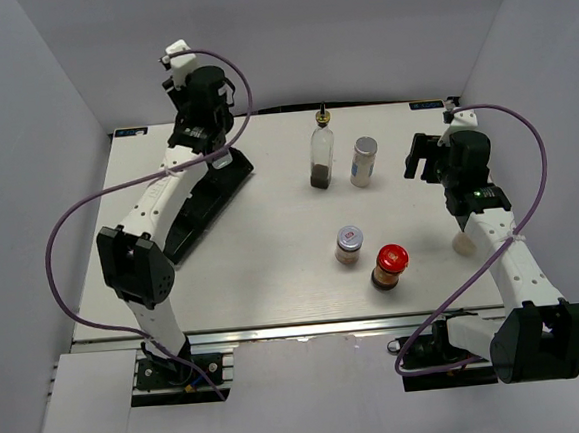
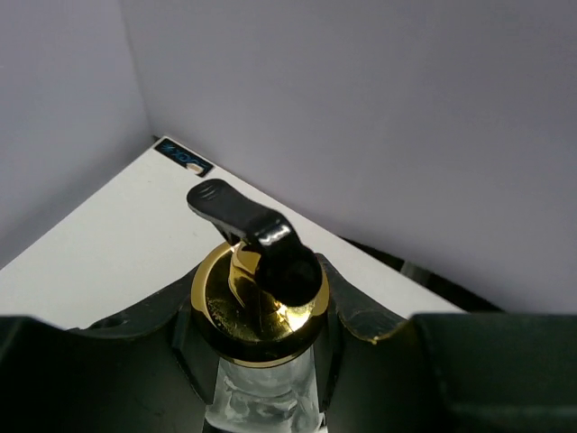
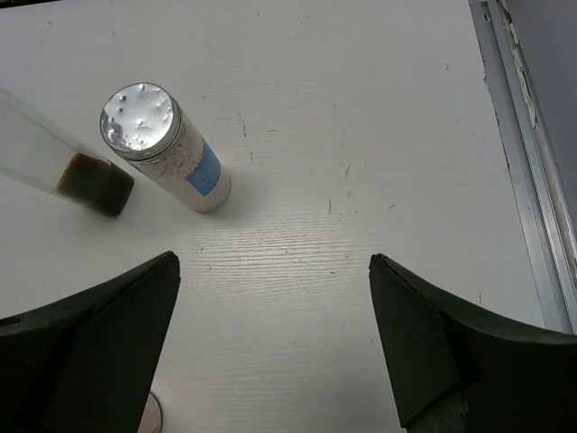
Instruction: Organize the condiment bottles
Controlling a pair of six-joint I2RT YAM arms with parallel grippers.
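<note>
The left tool (image 2: 261, 365) is gripping a cruet (image 2: 257, 302) by the neck over the tray (image 1: 204, 208) at far left — best lowering it slowly, upright, and releasing only once seated. The right tool (image 3: 272, 271) is hanging open near the shaker (image 3: 167, 144) on the bench (image 3: 379, 135) — untouched.

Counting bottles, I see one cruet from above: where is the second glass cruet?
The left wrist view shows the second cruet clamped in the left gripper, near the far end of the black tray, far left.

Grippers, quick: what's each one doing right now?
Left gripper: shut on a glass cruet.
Right gripper: open, holding nothing.
</note>
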